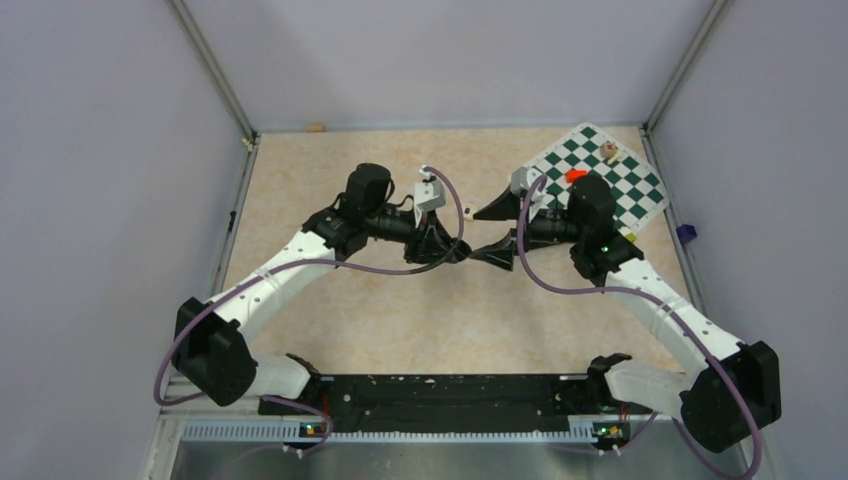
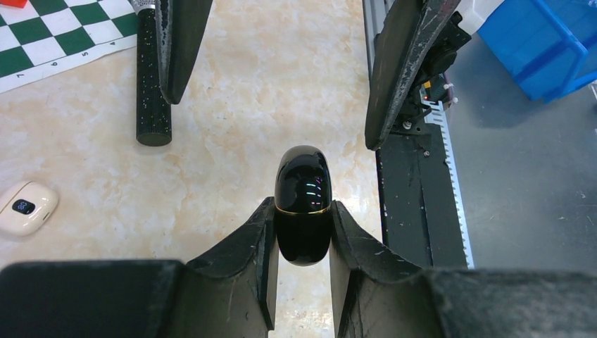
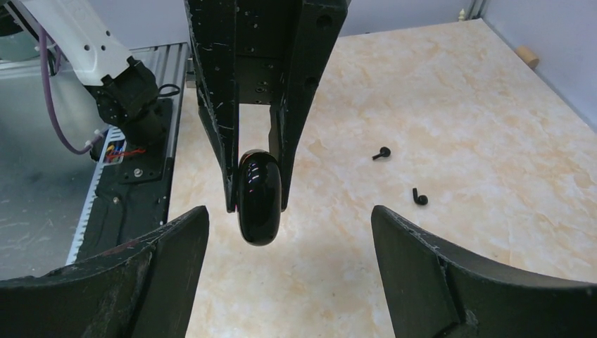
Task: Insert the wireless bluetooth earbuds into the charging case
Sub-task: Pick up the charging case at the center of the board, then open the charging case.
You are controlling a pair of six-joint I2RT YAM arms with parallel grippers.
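Observation:
My left gripper (image 2: 302, 211) is shut on the charging case (image 2: 303, 176), a glossy black rounded box with a thin gold seam, held edge-on above the table. In the right wrist view the case (image 3: 259, 197) hangs between the left fingers, straight ahead of my right gripper (image 3: 288, 211). That gripper stands wide open with nothing between its fingers, its tips either side of the case's line. Two tiny black earbuds (image 3: 382, 153) (image 3: 420, 198) lie apart on the marble table beyond. From above, both grippers meet tip to tip at mid-table (image 1: 478, 245).
A cream-coloured case (image 2: 24, 209) and a black cylinder with a silver tip (image 2: 151, 77) lie near the green chessboard mat (image 1: 600, 175), which carries a small red piece (image 1: 575, 176). The black base rail (image 1: 440, 395) runs along the near edge. A blue bin (image 2: 542, 42) sits off the table.

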